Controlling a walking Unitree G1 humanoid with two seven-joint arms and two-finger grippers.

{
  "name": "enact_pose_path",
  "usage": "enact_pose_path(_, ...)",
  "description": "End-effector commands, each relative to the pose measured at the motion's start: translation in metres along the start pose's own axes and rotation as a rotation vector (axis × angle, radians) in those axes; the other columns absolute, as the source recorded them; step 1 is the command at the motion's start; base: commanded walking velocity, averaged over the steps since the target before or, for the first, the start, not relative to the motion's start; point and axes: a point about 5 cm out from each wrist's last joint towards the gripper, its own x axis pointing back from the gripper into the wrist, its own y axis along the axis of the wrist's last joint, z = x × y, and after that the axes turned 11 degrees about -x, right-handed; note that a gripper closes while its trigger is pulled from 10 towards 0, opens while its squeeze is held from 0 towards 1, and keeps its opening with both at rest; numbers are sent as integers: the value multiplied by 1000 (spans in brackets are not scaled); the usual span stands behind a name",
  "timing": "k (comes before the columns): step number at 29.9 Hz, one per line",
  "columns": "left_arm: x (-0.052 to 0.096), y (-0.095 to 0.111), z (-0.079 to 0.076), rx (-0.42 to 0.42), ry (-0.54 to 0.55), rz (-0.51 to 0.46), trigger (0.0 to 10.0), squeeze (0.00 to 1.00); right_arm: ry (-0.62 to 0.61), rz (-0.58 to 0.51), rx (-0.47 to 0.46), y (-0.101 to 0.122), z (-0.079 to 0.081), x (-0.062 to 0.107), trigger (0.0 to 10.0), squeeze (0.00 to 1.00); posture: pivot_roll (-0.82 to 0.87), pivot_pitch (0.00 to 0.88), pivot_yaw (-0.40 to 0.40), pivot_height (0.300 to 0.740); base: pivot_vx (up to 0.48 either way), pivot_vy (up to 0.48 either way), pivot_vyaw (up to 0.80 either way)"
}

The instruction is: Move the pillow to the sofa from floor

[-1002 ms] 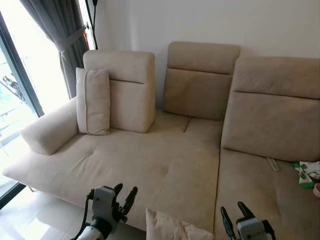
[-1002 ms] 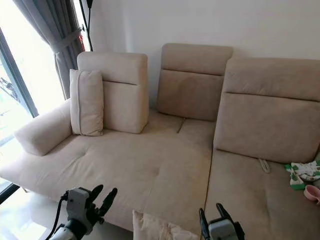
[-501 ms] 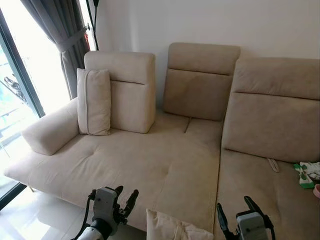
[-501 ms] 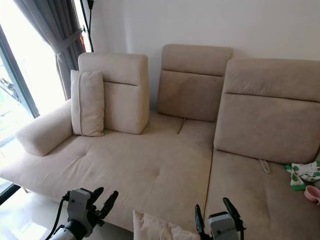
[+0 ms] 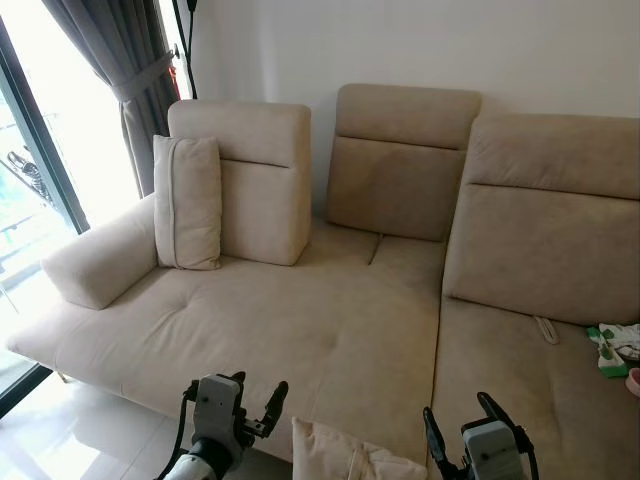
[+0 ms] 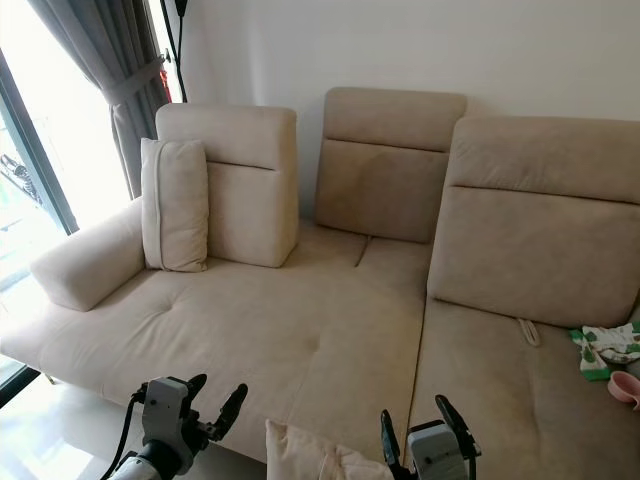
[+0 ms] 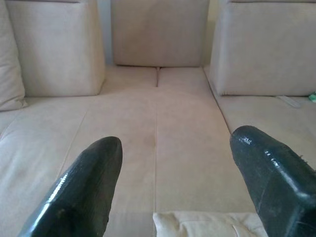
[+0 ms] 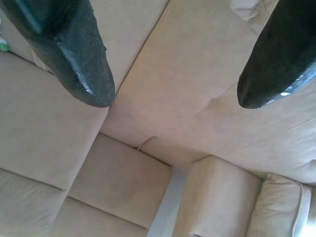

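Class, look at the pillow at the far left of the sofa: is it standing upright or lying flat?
Upright. The pillow stands on its lower edge on the sofa seat, leaning against the left back cushion.

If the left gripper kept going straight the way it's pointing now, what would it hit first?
Probably the sofa seat: the open left gripper aims over the floor pillow's top edge toward the seat cushions. Depth is unclear, so it might graze the pillow first.

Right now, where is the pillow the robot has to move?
In the left eye view the pillow sits at the bottom middle, just in front of the sofa seat's front edge, between the left gripper and the right gripper.
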Motion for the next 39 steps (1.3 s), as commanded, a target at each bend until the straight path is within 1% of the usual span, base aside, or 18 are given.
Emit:
enact_pose_path(1,0,-3,3,-7,10,19,10000,0,11,23,-16,-4,4,1,10000,0,19,0,51,726,0,0,0)
enact_pose_path(2,-3,-1,5,-8,22,13,10000,0,11,25,-17,-5,4,1,10000,0,20,0,50,721,0,0,0)
enact_pose_path(3,-3,-1,5,-8,22,13,10000,0,11,25,-17,-5,4,1,10000,0,20,0,50,721,0,0,0)
enact_pose_path(4,-7,2,9,-7,39,7,10000,0,9,28,-23,-6,4,1,10000,0,20,0,51,716,0,0,0)
enact_pose_path(6,-7,2,9,-7,39,7,10000,0,9,28,-23,-6,4,1,10000,0,20,0,51,716,0,0,0)
enact_pose_path(8,-13,5,13,-13,47,-1,10000,0,8,33,-33,-7,6,1,10000,0,19,0,54,706,0,0,0)
enact_pose_path(10,-14,6,13,-22,39,-4,10000,0,8,35,-37,-8,7,1,10000,0,16,0,55,701,0,0,0)
enact_pose_path(13,-14,6,11,-35,26,-4,10000,0,8,36,-42,-8,8,0,10000,0,13,0,56,691,0,0,0)
enact_pose_path(14,-14,5,10,-38,21,0,10000,0,7,36,-47,-8,8,-1,10000,0,12,0,56,681,0,0,0)
enact_pose_path(16,-14,5,10,-38,21,0,10000,0,7,36,-47,-8,8,-1,10000,0,12,0,56,681,0,0,0)
enact_pose_path(18,-14,2,4,-38,9,4,10000,0,8,39,-52,-8,8,-2,10000,0,9,0,54,666,0,0,0)
enact_pose_path(25,-15,0,0,-35,-3,6,10000,0,8,41,-54,-9,7,-3,10000,0,8,0,49,641,0,0,0)
enact_pose_path(28,-15,-1,0,-36,-4,8,10000,0,9,41,-54,-9,7,-3,10000,0,8,0,47,631,0,0,0)
enact_pose_path(32,-16,-1,0,-38,-4,9,10000,0,10,41,-54,-9,7,-4,10000,0,8,0,47,606,0,0,0)
enact_pose_path(35,-16,-1,0,-39,-5,9,10000,0,10,41,-54,-9,7,-4,10000,0,7,0,48,601,0,0,0)
enact_pose_path(39,-16,-1,0,-42,-8,8,10000,0,8,43,-59,-9,8,-5,10000,0,3,0,52,581,0,0,0)
